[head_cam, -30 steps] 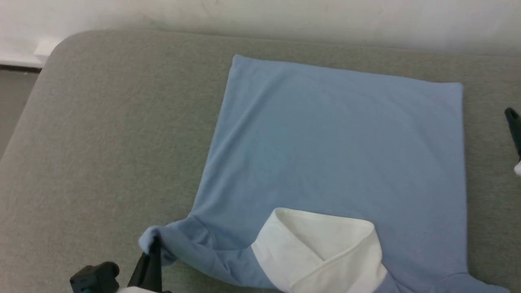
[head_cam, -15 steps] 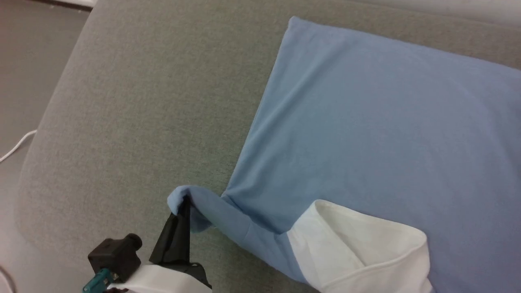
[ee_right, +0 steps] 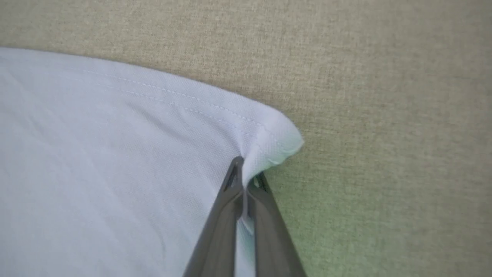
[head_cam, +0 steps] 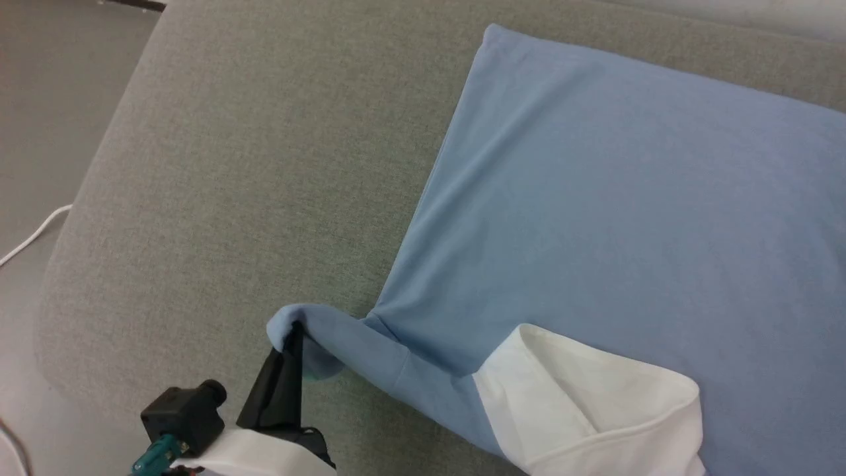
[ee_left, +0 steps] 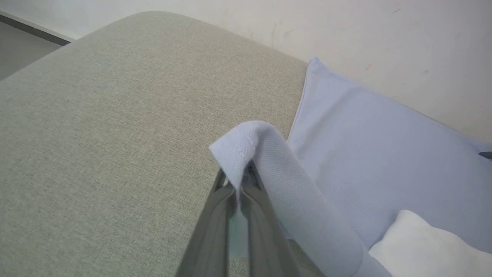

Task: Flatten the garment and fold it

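1. One white cable (head_cam: 30, 238) is trailing across the floor (head_cam: 39, 99) at the far left, beside the grey fabric-covered bench (head_cam: 231, 165).
2. Further right, the left pincer (head_cam: 293, 336) is pressing its fingers together on the hem of a blue sleeve (head_cam: 344, 344), lifting it into a small peak.
3. The garment (head_cam: 628, 198) is lying spread over the right part of the bench, its blue body looking smooth apart from faint creases near the left seam.
4. A white panel (head_cam: 581, 403) is sitting doubled over at the near edge, not yet laid out.
5. The right pincer (ee_right: 244, 171) is pinching a stitched blue corner of the garment.
6. Flattening is looking largely done across the body but unfinished at the sleeve and the white part. Folding, by my judgement, is not yet begun.
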Robot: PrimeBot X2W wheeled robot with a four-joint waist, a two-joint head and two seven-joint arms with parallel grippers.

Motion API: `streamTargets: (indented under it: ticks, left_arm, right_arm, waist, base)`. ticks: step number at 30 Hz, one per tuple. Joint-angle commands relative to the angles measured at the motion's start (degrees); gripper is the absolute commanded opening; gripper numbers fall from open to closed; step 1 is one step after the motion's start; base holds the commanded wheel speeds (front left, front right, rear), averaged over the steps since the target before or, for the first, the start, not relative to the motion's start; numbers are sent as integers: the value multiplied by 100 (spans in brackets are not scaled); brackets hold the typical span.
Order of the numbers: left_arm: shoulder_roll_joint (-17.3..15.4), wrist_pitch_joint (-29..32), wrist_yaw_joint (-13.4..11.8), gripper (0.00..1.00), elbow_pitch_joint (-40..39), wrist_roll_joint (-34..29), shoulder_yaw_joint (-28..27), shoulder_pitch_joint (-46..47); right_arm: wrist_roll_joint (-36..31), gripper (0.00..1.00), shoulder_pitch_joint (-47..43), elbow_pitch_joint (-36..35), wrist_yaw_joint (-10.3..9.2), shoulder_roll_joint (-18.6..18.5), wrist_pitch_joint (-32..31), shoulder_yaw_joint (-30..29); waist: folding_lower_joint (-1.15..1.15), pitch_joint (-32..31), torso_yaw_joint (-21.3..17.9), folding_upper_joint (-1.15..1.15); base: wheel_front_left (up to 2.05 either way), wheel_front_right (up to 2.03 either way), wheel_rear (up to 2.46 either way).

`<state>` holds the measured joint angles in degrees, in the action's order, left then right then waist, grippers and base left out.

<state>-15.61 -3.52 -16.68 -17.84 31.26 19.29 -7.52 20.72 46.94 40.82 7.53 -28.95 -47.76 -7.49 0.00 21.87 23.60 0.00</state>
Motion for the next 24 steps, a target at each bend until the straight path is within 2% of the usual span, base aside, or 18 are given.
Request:
streamTargets:
  ticks: [1,4,5,10,13,16,20,24]
  left_arm:
    - [-59,-2,20,0,9,3,-51,75]
    - [-146,31,-15,0,-1,16,-131,0]
    - [-146,31,-15,0,-1,16,-131,0]
    - [-305,99,-136,0,-21,61,-340,-197]
    - [-408,159,-243,0,-24,99,-491,-380]
    - [-506,216,-361,0,-5,154,-668,-598]
    - [-616,263,-480,0,27,262,-907,-906]
    - [-694,229,-459,0,92,349,-1051,-1046]
  right_arm:
    - [12,0,-153,-184,-4,-65,131,156]
    - [115,0,-257,-854,-4,-414,474,550]
    - [115,0,-257,-854,-4,-414,474,550]
    - [641,0,-797,-1950,-4,-1056,703,993]
    - [893,0,-1473,-2597,-4,-1394,649,967]
    - [1081,0,-2361,-3117,-4,-1555,583,692]
    - [1113,0,-3887,-3830,-4,-1331,442,3]
    - [995,0,-5569,-4492,-4,-458,193,-910]
  waist:
    - [0,-231,-152,0]
    - [0,-463,-334,0]
    - [0,-463,-334,0]
    - [0,-873,-824,0]
    - [0,-1082,-1173,0]
    - [0,-1279,-1531,0]
    - [0,-1475,-1971,0]
    - [0,-1535,-2224,0]
  base:
    - [0,0,0]
    - [0,0,0]
    - [0,0,0]
    - [0,0,0]
    - [0,0,0]
    - [0,0,0]
    - [0,0,0]
    - [0,0,0]
